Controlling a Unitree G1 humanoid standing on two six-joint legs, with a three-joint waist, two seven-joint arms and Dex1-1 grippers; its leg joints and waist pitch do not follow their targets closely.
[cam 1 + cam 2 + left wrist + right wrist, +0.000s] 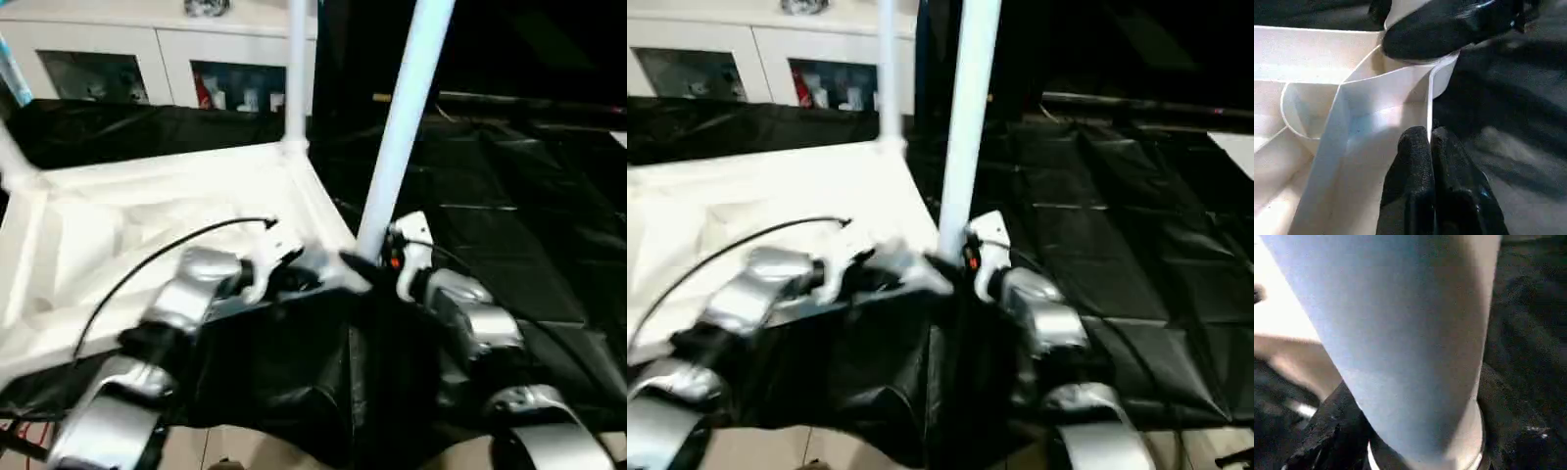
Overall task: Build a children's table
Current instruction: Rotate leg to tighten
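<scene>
The left gripper (1430, 161), fingers pressed together, clamps the upturned table top's (118, 225) rim at its near corner; the right gripper (377, 264) grasps the leg (402, 127) standing there. White cabinet (167, 59) behind; no legible writing.

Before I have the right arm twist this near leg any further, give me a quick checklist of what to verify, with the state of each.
1. Tabletop upside down, ribs up: ok.
2. Near leg standing in the near corner socket: ok; fully seated: cannot tell.
3. Near leg upright: not ok, it leans.
4. Right gripper at the near leg's base: ok; firm hold: cannot tell.
5. Left gripper shut, at the tabletop's rim beside the socket: ok.
6. Far leg upright at the far corner: ok.
</scene>
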